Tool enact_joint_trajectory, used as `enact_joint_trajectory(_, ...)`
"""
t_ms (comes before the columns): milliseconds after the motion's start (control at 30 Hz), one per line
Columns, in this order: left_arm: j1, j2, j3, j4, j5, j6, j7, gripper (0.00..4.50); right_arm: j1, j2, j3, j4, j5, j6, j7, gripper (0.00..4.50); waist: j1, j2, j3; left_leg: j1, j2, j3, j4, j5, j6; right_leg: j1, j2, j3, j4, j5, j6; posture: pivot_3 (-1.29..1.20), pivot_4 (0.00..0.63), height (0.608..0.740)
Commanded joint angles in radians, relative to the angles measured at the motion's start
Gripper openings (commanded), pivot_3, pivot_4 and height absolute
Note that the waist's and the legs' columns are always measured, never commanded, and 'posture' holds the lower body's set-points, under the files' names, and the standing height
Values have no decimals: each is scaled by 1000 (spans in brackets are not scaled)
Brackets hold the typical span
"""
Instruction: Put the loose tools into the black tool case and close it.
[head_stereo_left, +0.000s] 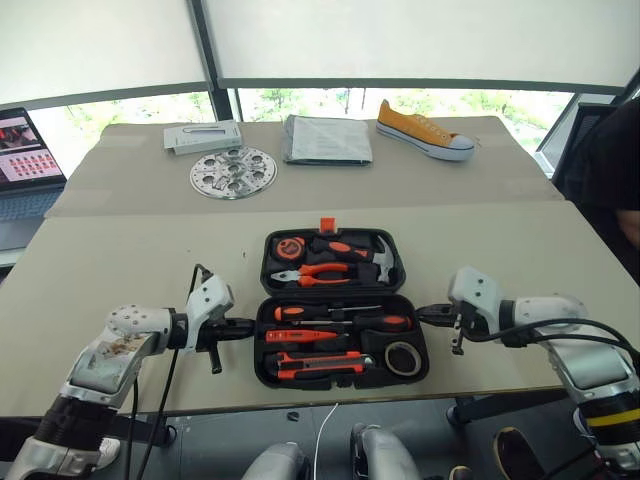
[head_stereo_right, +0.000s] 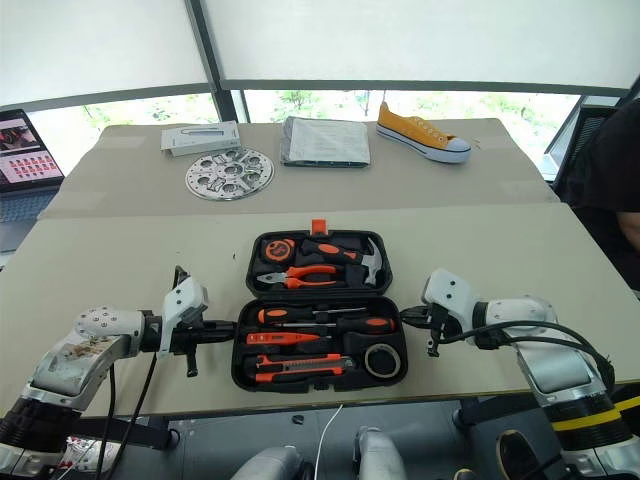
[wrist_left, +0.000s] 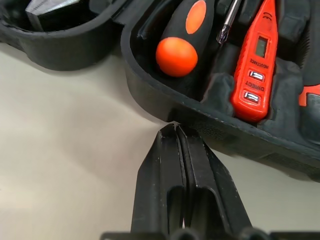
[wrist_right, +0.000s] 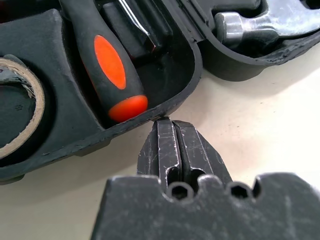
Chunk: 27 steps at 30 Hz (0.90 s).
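You've got the black tool case (head_stereo_left: 335, 310) lying open in the middle of the table (head_stereo_left: 120, 270), screwdrivers, knife and tape roll (head_stereo_left: 403, 357) already sitting in the near half. Left gripper (head_stereo_left: 250, 324) and right gripper (head_stereo_left: 422, 313) are both pinched together on nothing, tips right at the case's left and right edges

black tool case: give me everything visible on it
The black tool case lies open flat on the tan table, matte black plastic, orange latch on its far edge. Tools fill the moulded recesses of both halves. Shut left gripper and shut right gripper sit at the near half's side rims.
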Motion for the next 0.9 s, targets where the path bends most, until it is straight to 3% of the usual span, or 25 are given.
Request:
enact_joint_trajectory(33,22,-7,-5,-123,-69,-15,-50,100,47,-1,13,-150,71,-29,75,0,0,0,0,0,0,0,0,0,0,0,0,0,0,0,0,0,150,740)
enact_joint_trajectory(300,95,56,39,-103,1,-64,-33,100,159,-36,-54,-168,15,-47,34,0,2,0,0,1,0,0,1,0,-1,2,0,0,0,0,0,0,150,740)
enact_joint_trajectory(533,98,144,123,62,25,-76,-12,100,187,-95,-176,-78,16,9,-17,0,1,0,0,3,0,0,1,0,-1,4,0,0,0,0,0,0,150,740)
enact_joint_trajectory(700,-107,60,197,117,-154,308,111,1992,-1,-23,-250,-44,182,344,-119,1476,1,0,0,3,0,0,1,0,-1,4,0,0,1,0,0,0,150,740)
enact_joint_trajectory(900,-337,-92,219,177,-266,629,276,4176,-240,103,-180,20,243,601,-233,3549,1,0,0,2,1,-1,3,3,5,3,0,0,1,0,0,0,150,740)
